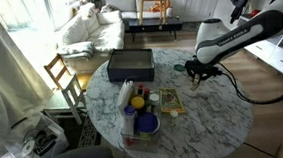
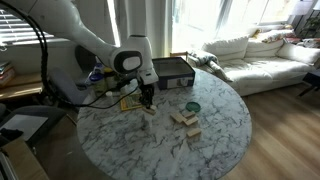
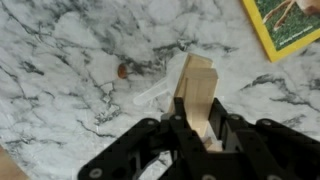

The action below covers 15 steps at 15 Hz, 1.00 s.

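A wooden block (image 3: 196,85) is being squeezed between the closed fingers of the gripper (image 3: 200,128), held above the marble table (image 3: 70,60). Only one end is being pinched, so the block could be tipped or dropped, and the yellow book (image 3: 290,25) at 1 o'clock could be bumped.

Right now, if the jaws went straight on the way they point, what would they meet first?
The marble tabletop, directly below. The wooden block clamped in the jaws sticks out ahead, so it would land first; the gap is unclear.
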Motion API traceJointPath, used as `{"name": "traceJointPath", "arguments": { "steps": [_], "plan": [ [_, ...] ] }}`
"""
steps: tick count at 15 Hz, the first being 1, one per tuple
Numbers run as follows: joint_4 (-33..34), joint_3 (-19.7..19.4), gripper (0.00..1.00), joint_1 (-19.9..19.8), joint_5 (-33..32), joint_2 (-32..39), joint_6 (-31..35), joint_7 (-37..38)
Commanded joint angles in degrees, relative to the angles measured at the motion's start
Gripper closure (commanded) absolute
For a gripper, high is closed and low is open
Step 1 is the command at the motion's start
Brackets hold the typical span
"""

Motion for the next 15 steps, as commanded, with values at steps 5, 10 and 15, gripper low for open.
{"name": "traceJointPath", "arguments": {
  "steps": [5,10,15],
  "plan": [
    [-2.9,-2.5,0.93,2.2,-4.4,-1.5,2.1,5.4],
    [-3.2,-2.7,0.93,3.4,-6.2,-1.9,1.9,9.3],
    [-3.1,-2.6,0.93,3.7,-7.1,-1.1,2.2,11.0]
  ]
}}
